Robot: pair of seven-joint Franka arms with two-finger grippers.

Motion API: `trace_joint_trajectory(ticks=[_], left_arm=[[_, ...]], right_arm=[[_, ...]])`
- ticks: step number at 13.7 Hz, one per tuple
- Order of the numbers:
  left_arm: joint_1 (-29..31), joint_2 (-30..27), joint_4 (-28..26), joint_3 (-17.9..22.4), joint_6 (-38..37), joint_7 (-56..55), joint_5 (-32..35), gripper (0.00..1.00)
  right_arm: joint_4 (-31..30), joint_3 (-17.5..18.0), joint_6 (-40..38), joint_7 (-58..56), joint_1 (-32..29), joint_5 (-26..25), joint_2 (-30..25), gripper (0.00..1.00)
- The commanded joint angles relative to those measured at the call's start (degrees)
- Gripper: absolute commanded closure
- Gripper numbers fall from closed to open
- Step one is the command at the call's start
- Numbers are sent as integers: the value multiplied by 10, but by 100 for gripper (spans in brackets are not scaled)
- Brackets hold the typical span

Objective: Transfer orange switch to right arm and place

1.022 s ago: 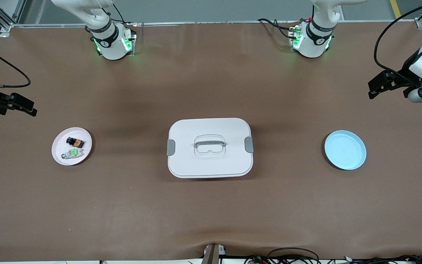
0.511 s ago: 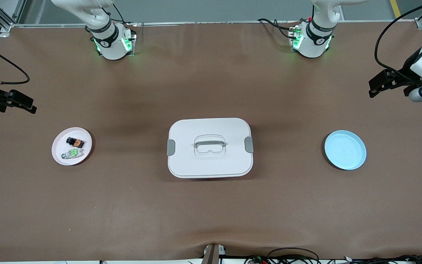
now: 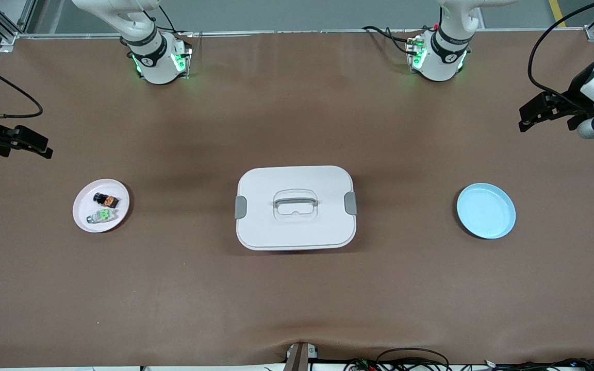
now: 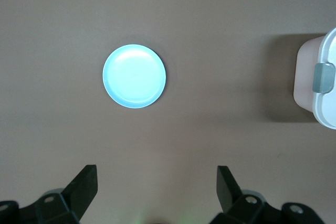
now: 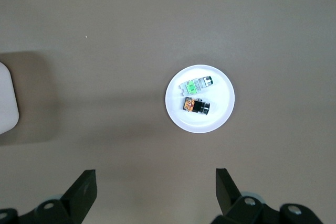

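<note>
The orange switch, a tiny black block with an orange middle, lies on the pink plate toward the right arm's end of the table. A clear-and-green part lies beside it on the same plate. My right gripper hangs open and empty over bare table at that end, off to the side of the plate. At the left arm's end my left gripper is open too, holding nothing, over bare table beside the blue plate.
A white lidded box with grey latches and a handle stands mid-table between the two plates. The blue plate has nothing on it. Brown mat covers the table, and cables lie along the edge nearest the front camera.
Both grippers have drifted a little toward the bases' edge of the table. The plates, the switch and the box have not moved.
</note>
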Motion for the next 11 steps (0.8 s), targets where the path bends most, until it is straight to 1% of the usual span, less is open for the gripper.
trace_joint_trajectory(ticks=[1,11], left_arm=[[3,-6,6,2,-13,6,-8,0],[3,-6,6,2,-15,6,-7,0]], right_arm=[[-3,-4,-8,7,9,5,-9,0],[-1,-4,-9,7,9,11,-9,0]])
